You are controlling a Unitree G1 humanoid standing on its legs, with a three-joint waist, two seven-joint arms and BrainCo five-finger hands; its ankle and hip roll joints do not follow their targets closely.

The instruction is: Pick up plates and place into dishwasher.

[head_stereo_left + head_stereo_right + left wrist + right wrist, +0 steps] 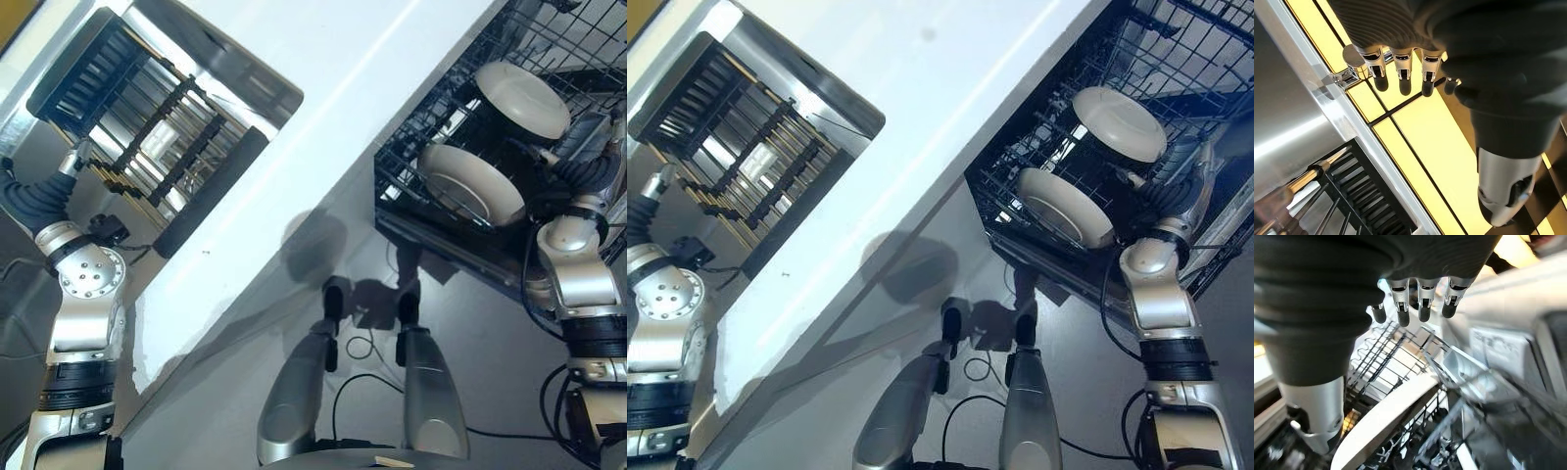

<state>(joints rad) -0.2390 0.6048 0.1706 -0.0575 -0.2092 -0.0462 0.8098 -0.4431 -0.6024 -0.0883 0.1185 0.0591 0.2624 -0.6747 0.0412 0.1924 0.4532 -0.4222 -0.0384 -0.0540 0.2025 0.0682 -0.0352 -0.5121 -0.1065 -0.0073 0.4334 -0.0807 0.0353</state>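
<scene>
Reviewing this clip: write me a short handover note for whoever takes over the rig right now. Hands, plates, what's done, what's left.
Left hand: fingers straight, holding nothing, over the edge of the drying rack on the robot's left.
Right hand: fingers relaxed, empty, above the dishwasher basket on the robot's right.
Plates: two white plates stand in the wire basket, near plate and far plate.
Done: both of those are racked.
Left: I see no plate in the drying rack; check it from closer for any more, then load those.
</scene>
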